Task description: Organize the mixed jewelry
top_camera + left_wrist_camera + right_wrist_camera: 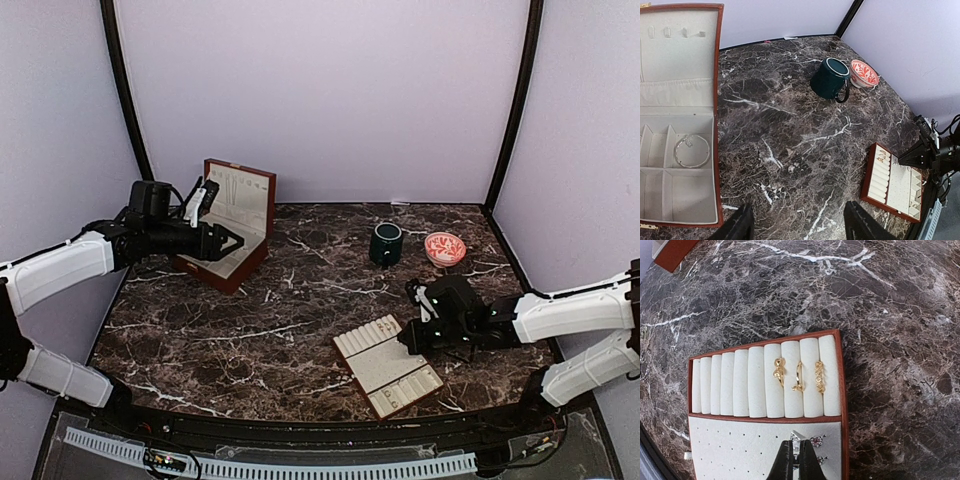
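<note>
Toward the near right edge of the table (250, 330), the right gripper (795, 447) is clamped shut. Its tips are down on the perforated panel of the cream tray (730, 450), right among a few small studs (816, 441). Whether it pinches one of them cannot be told, because the tips cover that spot. Three gold rings (797, 376) sit in the padded rolls just beyond.

At the far left corner, the left gripper (797, 227) hangs with jaws apart and empty, just beside the open wooden box (718, 125). A thin bangle (691, 151) lies in one of its compartments.

Risk, in my judgement: a stud this small may tilt at the tips and miss its hole, or drop onto the dark marble and be hard to find. A sideways nudge could also shift the tray or knock the studs already placed.

Not determinable: the contents of the mug (829, 79) and the bowl (863, 74). The tray's near edge is cut off in the wrist view.
</note>
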